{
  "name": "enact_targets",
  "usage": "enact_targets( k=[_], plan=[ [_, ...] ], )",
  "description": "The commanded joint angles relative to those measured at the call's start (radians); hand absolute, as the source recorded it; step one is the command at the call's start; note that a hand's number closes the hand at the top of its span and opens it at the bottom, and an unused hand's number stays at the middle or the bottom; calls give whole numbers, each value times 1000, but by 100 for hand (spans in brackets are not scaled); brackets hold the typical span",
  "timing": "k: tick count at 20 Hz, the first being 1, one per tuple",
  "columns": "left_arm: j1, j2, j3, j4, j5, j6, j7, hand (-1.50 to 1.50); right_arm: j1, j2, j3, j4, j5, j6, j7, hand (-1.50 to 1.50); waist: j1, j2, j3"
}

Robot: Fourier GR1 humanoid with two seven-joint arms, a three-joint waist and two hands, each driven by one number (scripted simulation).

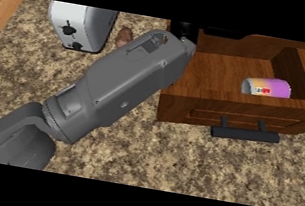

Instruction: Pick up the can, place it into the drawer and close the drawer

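Head view: one can (266, 87) lies on its side inside the one open wooden drawer (209, 97), upper right of frame. The left hand (184, 31) is mostly hidden behind its forearm at the drawer's back left; I cannot tell its fingers. The right hand is unseen. One toaster (78, 27) sits upper left. Closing should go best pushing squarely near the handle (245, 134).

A single head view looks steeply down at the worktop (176, 159) from close above, the forearm (113, 88) rising from the lower left toward the open drawer (220, 76) at upper right.
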Motion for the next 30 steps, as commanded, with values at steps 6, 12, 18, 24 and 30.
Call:
enact_targets(
  k=[6, 12, 18, 24, 30],
  plan=[
    [-14, 0, -2, -30, 26, 10, 6, -150, -152, 32, 271, 7, 508, -54, -35, -150, 62, -6, -1],
    [-21, 0, 10, -42, 33, 18, 26, -150, -282, 24, 445, 181, 815, -163, -106, -150, 69, -9, -1],
    [82, 25, 11, -46, -20, -24, -5, -150, -423, -11, 539, 382, 1003, -243, -120, -150, 84, -16, -2],
    [19, 104, 21, -94, -40, 2, 100, -150, -559, -19, 624, 664, 1167, -343, -176, -150, 96, -18, -1],
    [98, 169, 5, -171, -74, -6, 138, -150, -653, -46, 669, 901, 1312, -431, -206, -150, 103, -20, -1]
  ],
)
